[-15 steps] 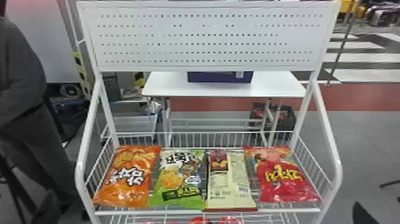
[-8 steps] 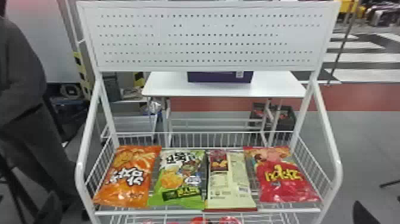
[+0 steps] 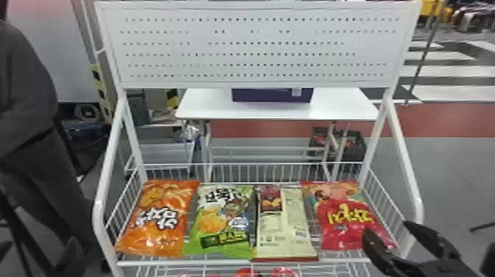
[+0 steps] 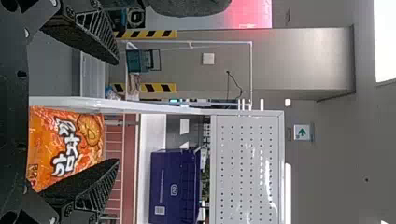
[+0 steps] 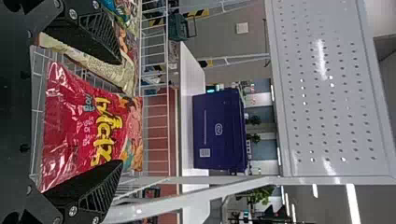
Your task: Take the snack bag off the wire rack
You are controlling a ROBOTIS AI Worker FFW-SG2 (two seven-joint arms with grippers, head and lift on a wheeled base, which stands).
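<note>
Four snack bags lie side by side on the wire rack [image 3: 283, 173]: an orange bag [image 3: 158, 217], a green and white bag [image 3: 221, 221], a cream bag [image 3: 287, 224] and a red bag [image 3: 346, 221]. My right gripper [image 3: 388, 228] stands open over the rack's front right corner, close to the red bag. In the right wrist view the red bag [image 5: 88, 130] shows beyond and between the parted fingers of the right gripper [image 5: 120, 112]. My left gripper [image 3: 75, 254] is low beside the rack's left side. In the left wrist view the left gripper [image 4: 116, 111] is open, with the orange bag [image 4: 65, 144] beyond it.
White side rails [image 3: 409, 176] flank the rack, and a perforated panel [image 3: 257, 48] rises above its back. Behind it stands a white table [image 3: 342, 107] with a purple box [image 3: 272, 95]. Red items [image 3: 246, 272] lie on a lower shelf.
My right gripper has come in from the lower right edge toward the red bag, with both fingers now visible. The left gripper has stayed in place. The bags have kept their places.
</note>
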